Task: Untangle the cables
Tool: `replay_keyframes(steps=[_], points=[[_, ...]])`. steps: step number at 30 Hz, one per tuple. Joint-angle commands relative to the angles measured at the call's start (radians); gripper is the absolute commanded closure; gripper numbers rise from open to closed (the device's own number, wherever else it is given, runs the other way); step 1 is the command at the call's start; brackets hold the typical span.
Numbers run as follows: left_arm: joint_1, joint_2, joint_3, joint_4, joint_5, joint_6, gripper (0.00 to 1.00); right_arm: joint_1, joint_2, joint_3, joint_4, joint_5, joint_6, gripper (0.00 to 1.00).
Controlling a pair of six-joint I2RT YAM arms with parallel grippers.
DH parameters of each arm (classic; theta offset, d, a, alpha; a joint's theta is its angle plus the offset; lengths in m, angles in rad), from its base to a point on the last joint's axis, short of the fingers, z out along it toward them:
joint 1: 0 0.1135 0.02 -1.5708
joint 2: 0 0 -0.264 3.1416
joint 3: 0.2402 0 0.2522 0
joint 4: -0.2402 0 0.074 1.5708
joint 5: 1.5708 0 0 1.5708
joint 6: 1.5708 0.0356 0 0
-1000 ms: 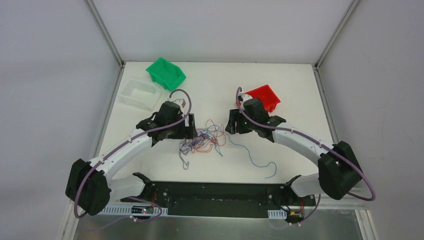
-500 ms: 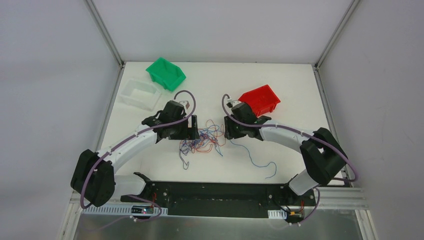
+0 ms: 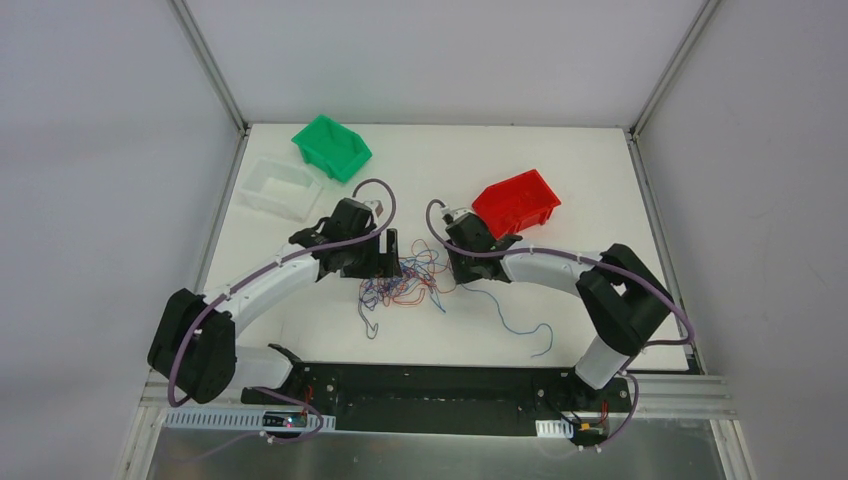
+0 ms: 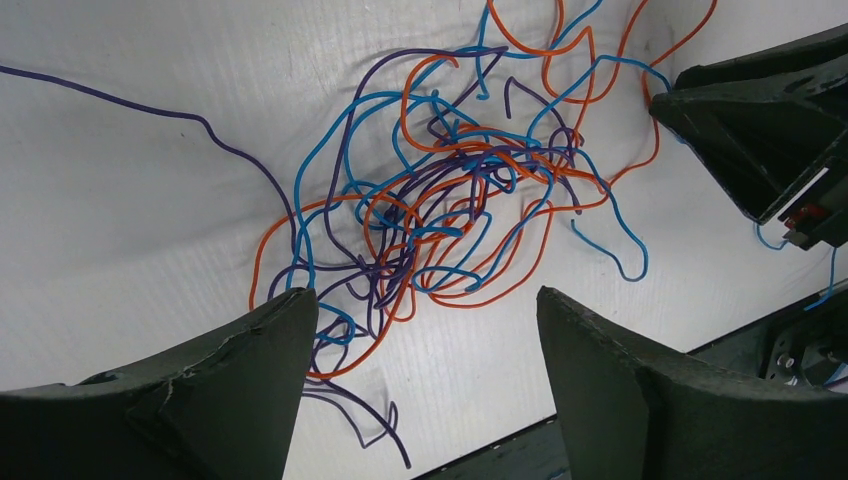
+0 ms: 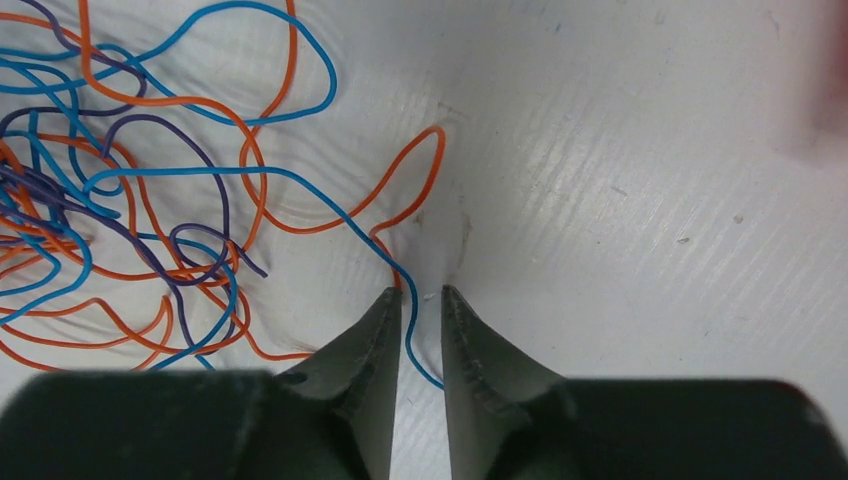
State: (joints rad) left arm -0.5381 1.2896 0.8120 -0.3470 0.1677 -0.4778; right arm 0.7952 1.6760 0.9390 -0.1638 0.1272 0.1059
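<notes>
1. Your left hand is released, its fingers spread wide. The cables, an orange, blue and purple knot on the white surface, lie between and just beyond its fingertips.
2. Your right hand is nearly clenched, with a narrow gap showing between its tips, which are down at the surface.
3. One blue strand runs from the cables into that gap; you cannot tell whether it is pinched.
4. Seen from above, the cables sit between both hands, and a loose blue cable trails toward the near right.

Orange, blue, purple cables lie flat in a seemingly loose tangle.
</notes>
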Motion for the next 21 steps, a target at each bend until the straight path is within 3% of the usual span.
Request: replay_keyframes(steps=[1,7,21], points=[[-0.011,0.034,0.042,0.009,0.027,0.013,0.18,0.013,0.011,0.023,-0.031,0.029,-0.006,0.80],[-0.012,0.061,0.051,0.009,0.031,0.010,0.18,0.012,-0.052,0.000,-0.035,0.062,0.009,0.98],[-0.016,0.174,0.099,0.010,0.052,0.032,0.18,-0.005,-0.260,0.004,-0.117,0.045,0.085,1.00]])
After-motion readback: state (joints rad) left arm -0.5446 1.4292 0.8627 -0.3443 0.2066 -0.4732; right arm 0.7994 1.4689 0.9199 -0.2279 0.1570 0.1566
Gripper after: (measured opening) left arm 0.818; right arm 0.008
